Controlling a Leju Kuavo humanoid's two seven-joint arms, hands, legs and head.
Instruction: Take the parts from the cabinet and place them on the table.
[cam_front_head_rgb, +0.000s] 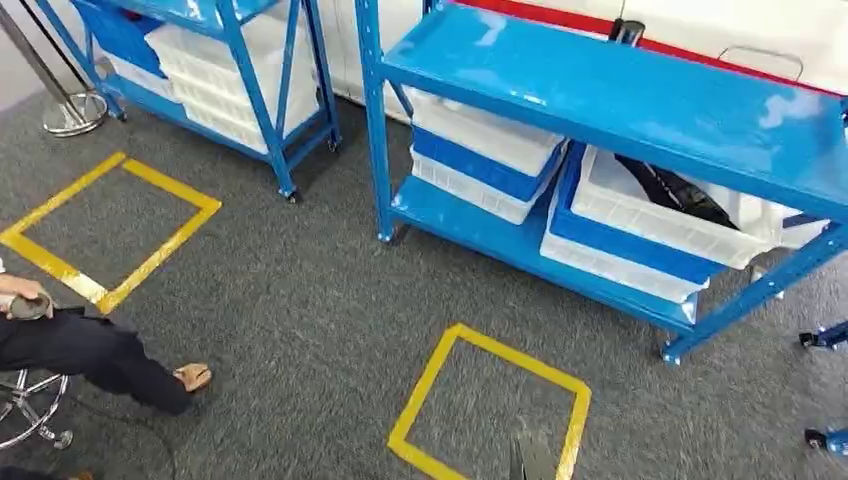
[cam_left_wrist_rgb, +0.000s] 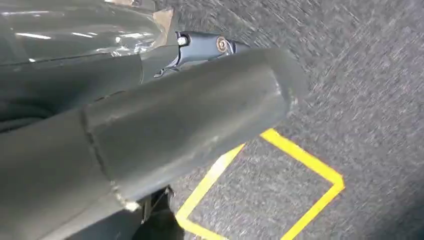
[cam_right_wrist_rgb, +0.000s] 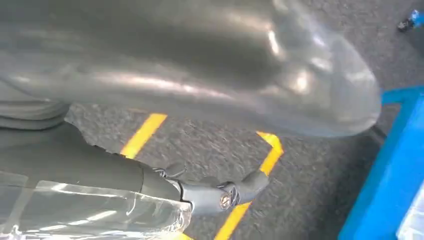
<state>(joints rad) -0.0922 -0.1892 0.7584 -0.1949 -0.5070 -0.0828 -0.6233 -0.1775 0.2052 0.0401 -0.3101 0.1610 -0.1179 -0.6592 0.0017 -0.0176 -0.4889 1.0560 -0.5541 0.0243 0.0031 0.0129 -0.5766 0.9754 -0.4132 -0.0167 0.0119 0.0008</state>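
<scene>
The blue cabinet (cam_front_head_rgb: 600, 90) stands ahead on the right, with stacked white and blue bins on its lower shelf. Black parts (cam_front_head_rgb: 672, 190) lie in the white bin (cam_front_head_rgb: 610, 205) on the right stack. My left hand (cam_left_wrist_rgb: 175, 120) hangs over the grey carpet, its thick thumb and a dark finger (cam_left_wrist_rgb: 200, 47) stretched out with nothing in them. The right hand (cam_right_wrist_rgb: 200, 65) hangs the same way, one dark finger (cam_right_wrist_rgb: 225, 195) extended and nothing held. A blue cabinet post (cam_right_wrist_rgb: 390, 165) is close beside it.
A second blue rack (cam_front_head_rgb: 250, 80) with white bins stands at the back left. Yellow tape squares (cam_front_head_rgb: 490, 410) (cam_front_head_rgb: 110, 230) mark the carpet. A person (cam_front_head_rgb: 90, 355) sits on a stool at the lower left, one foot out. A stanchion base (cam_front_head_rgb: 70, 110) is at the far left.
</scene>
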